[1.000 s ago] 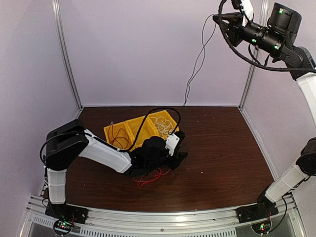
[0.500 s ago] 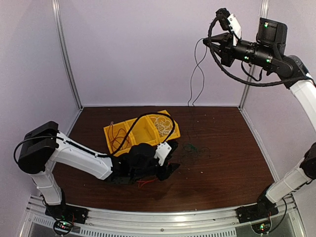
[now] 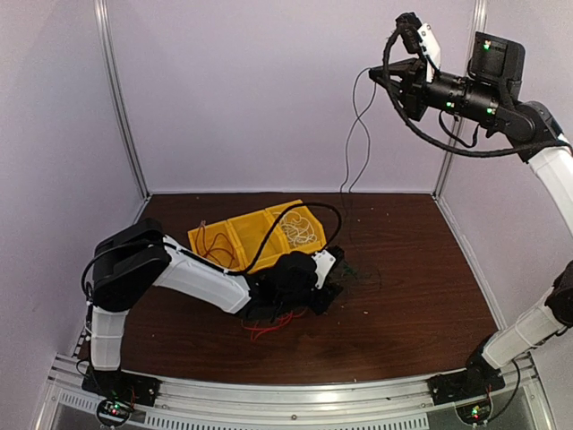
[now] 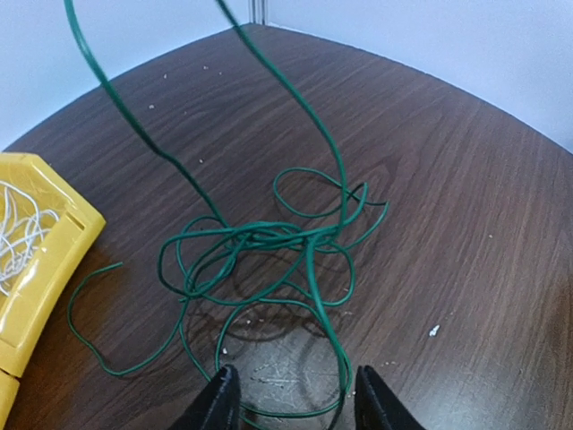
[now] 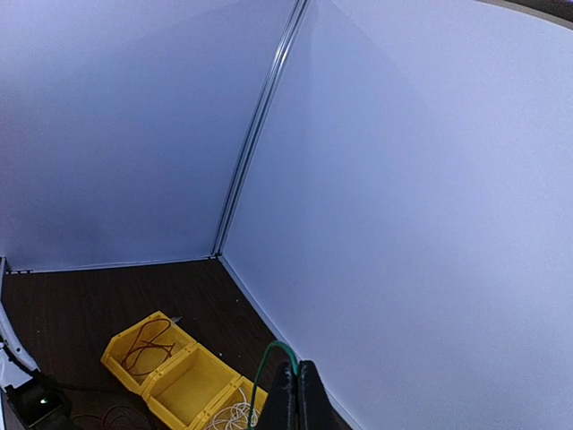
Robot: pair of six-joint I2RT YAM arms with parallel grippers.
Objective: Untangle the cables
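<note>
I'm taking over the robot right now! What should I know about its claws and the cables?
Right claw: shut on the green cable, held high; two strands hang down to a knot on the table.
Left claw: open, low beside that knot.
Done: white cable and a red cable lie in separate compartments of the yellow bin.
Left: free the green knot; another red cable lies on the table under the left arm.

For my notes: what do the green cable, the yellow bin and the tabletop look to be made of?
The green cable: thin wire in a smooth, slightly glossy plastic jacket, probably; it holds loose springy loops. The yellow bin: moulded plastic, it seems; uniform colour, soft sheen on rounded rim. The tabletop: dark wood grain, likely laminate or veneer, matt, fine scratches and pale specks.
</note>
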